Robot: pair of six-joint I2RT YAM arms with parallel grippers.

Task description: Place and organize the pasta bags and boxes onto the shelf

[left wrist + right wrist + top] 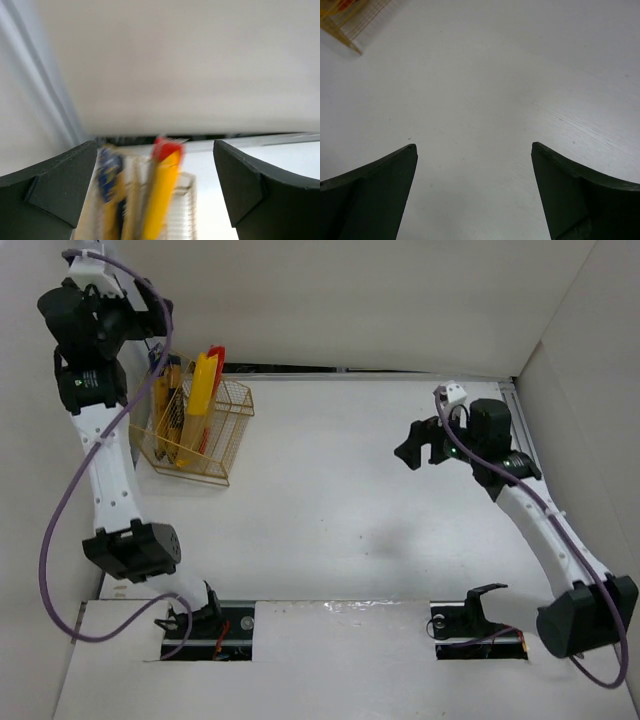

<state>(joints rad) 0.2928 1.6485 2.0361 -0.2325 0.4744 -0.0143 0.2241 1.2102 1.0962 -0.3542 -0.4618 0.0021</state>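
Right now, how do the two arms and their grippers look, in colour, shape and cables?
Both the left arm and right arm have white links with bulky black joints. A purple cable loops along each. Both the left gripper and right gripper have matte black, wedge-shaped fingers.

Upright packs [200, 400] crowd the basket [233, 436] (wall [350, 300] close behind); table [350, 500] open.

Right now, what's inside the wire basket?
Standing in the wire basket: a yellow pack, a red pack behind it, and at least one orange-tan pack with a blue end. The left arm hides part of its left side, so a fourth cannot be confirmed.
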